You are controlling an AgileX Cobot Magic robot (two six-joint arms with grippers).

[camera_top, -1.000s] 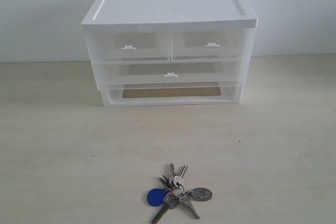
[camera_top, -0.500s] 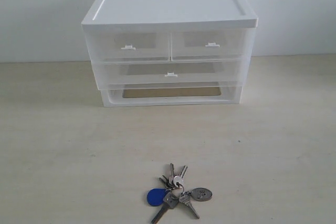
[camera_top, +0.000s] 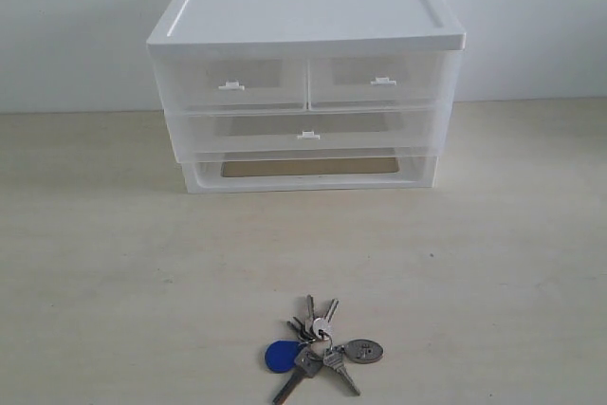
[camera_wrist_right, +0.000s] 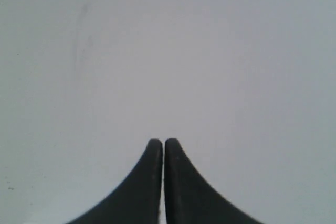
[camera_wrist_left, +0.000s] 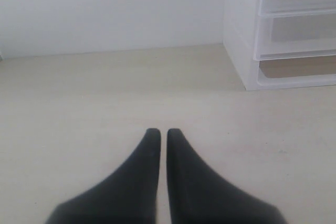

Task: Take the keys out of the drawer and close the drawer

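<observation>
**Exterior view: keys out on the table, drawer shut**

Exterior view shows the keys (camera_top: 318, 348) lying flat on the table (camera_top: 114, 263), well in front of the drawer unit (camera_top: 303, 7), fanned around their ring with the blue fob (camera_top: 279, 357) on one side and the grey tag (camera_top: 364, 351) on the other. That spot keeps them clear of the drawer's travel. The left-hand half-width drawer (camera_top: 237, 82) sits flush with its right-hand neighbour (camera_top: 379, 81), tab handle (camera_top: 231, 86) in line, so I judge both steps done.

Neither arm shows in this view. The left gripper (camera_wrist_left: 164, 132) has its jaws pressed together on nothing, hovering over bare table beside the unit. The right gripper (camera_wrist_right: 163, 142) is likewise pressed together and empty, facing a plain pale surface.
</observation>
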